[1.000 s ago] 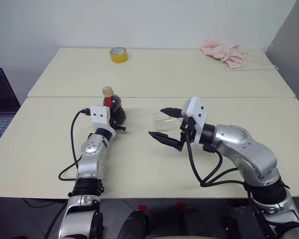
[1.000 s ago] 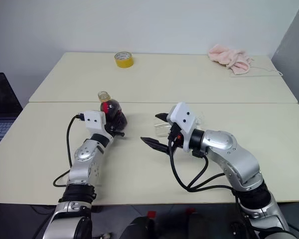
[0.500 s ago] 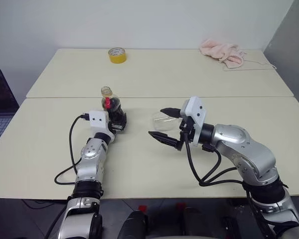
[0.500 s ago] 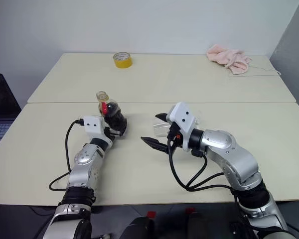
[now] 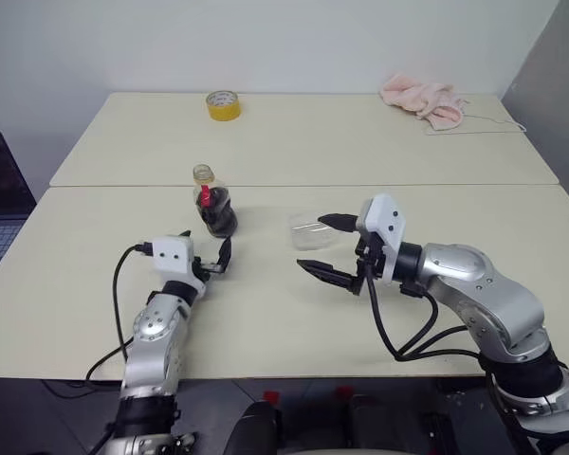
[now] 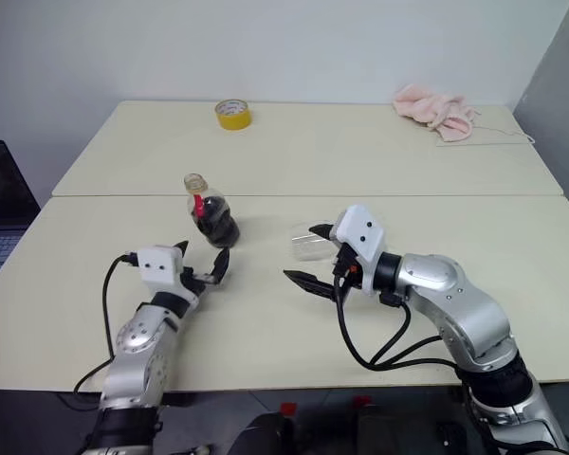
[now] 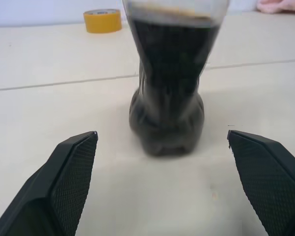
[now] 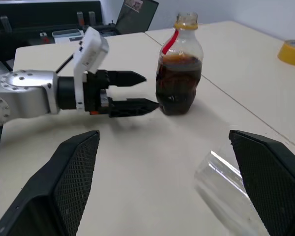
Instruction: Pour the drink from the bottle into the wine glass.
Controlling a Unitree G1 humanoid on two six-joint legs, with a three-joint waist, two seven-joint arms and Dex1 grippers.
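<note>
Pale desk [image 5: 266, 313] under a white wall, two tops butted together along a seam across the middle of the frame. My left gripper [image 5: 207, 257] sits low and left of centre, fingers spread wide and holding nothing, pointing up the frame. Straight ahead of it, just beyond the fingertips and apart from them, the bottle [image 5: 214, 201] stands upright with its long axis vertical, no cap visible on its neck, the dark drink [image 7: 167, 83] filling its round body. My right gripper [image 5: 328, 246] is right of centre, also spread and holding nothing, aimed toward the left of the frame. Between its fingers and a little beyond lies the wine glass [image 5: 309, 231], seemingly tipped on its side on the desk; I cannot make out its stem. Further off, a yellow tape roll [image 5: 224, 104] sits at upper left and a pink cloth [image 5: 425, 100] at upper right. As I judge it, the left arm is nearer the bottle and the right nearer the glass, which must be stood up first.
</note>
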